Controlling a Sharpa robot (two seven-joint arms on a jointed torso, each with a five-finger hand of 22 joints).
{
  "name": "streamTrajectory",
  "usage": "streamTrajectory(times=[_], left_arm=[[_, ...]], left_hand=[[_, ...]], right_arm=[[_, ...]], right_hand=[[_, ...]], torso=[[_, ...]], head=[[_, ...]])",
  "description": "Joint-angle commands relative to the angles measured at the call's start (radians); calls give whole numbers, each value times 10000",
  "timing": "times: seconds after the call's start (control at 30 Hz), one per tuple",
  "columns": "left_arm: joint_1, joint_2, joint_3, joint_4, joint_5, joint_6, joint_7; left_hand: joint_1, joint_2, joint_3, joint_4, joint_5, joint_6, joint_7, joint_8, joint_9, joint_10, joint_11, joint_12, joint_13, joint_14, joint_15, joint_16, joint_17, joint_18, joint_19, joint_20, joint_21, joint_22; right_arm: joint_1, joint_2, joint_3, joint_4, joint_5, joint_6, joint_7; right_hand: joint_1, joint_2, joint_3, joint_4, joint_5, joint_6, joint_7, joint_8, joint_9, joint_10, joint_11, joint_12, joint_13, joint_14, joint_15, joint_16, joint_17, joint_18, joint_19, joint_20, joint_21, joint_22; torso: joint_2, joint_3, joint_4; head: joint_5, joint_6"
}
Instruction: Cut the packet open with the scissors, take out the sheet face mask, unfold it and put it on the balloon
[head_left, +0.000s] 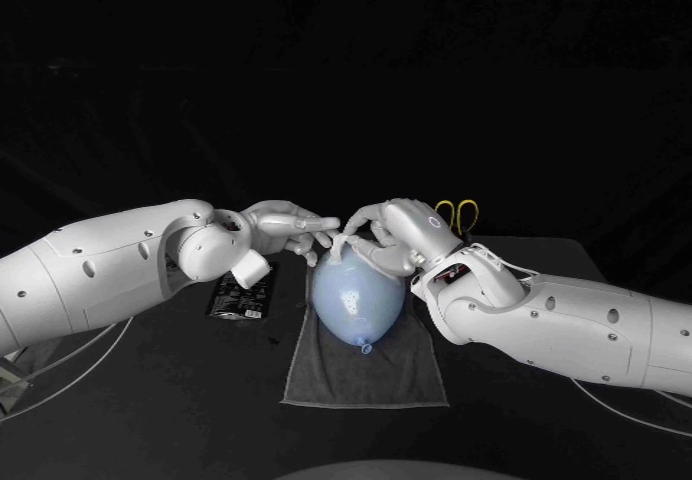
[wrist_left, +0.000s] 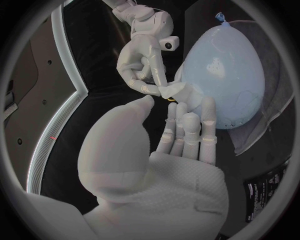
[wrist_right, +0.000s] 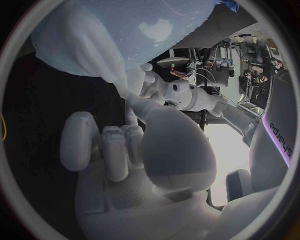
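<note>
Head view: balloon (head_left: 358, 300) on grey cloth (head_left: 368, 375), mask (head_left: 343, 262) draped over its far end, right hand (head_left: 392, 228) pinching mask edge; left wrist: left hand (wrist_left: 169, 145) touching balloon, hold unclear; right wrist: uneven tug could roll balloon, shedding mask.

I take this for a robotics lab or test studio. I work at a black desk (head_left: 144, 430) that stands before a black backdrop (head_left: 346, 90), with a lit room full of equipment on the other side. Thin cables (head_left: 80, 360) loop off the desk's sides. My own white arms (head_left: 101, 275) are machine arms with bolted shells.
</note>
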Motion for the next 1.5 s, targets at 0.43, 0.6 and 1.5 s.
streamTrajectory(times=[0.43, 0.6, 1.5], left_arm=[[-2, 44, 5, -10, -286, 1400, 635], [-3, 67, 5, -29, -257, 1355, 744], [-3, 25, 5, -225, 58, 971, 727]], left_hand=[[1106, 420, -382, -203, -9, 571, -140, -214, -615, 13, -94, 277, 157, -41, -29, 128, 193, 131, -12, 43, -93, -41], [1964, 1072, 59, -604, -10, 1060, -328, -57, -688, 150, -218, 311, 175, 114, -140, 165, 391, 139, 24, 18, -46, -14], [2274, 1869, 587, -908, -15, 1255, -383, 381, -416, 680, -410, 167, 102, 959, -336, 297, 1413, 140, 113, -117, 313, 204]], right_arm=[[-13, 30, 8, 1, -88, -317, 12], [-13, 40, 8, -22, -87, -134, -15], [-13, -216, 8, 165, -116, -115, 64]], right_hand=[[7, -16, 51, 1, 42, 51, -1, 67, 20, 797, -63, 53, 2288, 1041, -41, 51, 2635, -38, 84, -23, 60, 1781], [2, -9, 75, 3, 43, 43, 0, 86, 27, 791, -64, 44, 2280, 1041, -43, 51, 2635, -39, 86, -26, 67, 1783], [-3, -17, 97, -1, 43, 29, -1, 108, 35, 807, -65, 67, 2300, 1041, -45, 51, 2635, -45, 94, -29, 96, 1790]], torso=[[-7, 5, -2], [-6, 1, -5], [9, 3, -5]], head=[[-4, -23], [-18, -20], [-11, -102]])
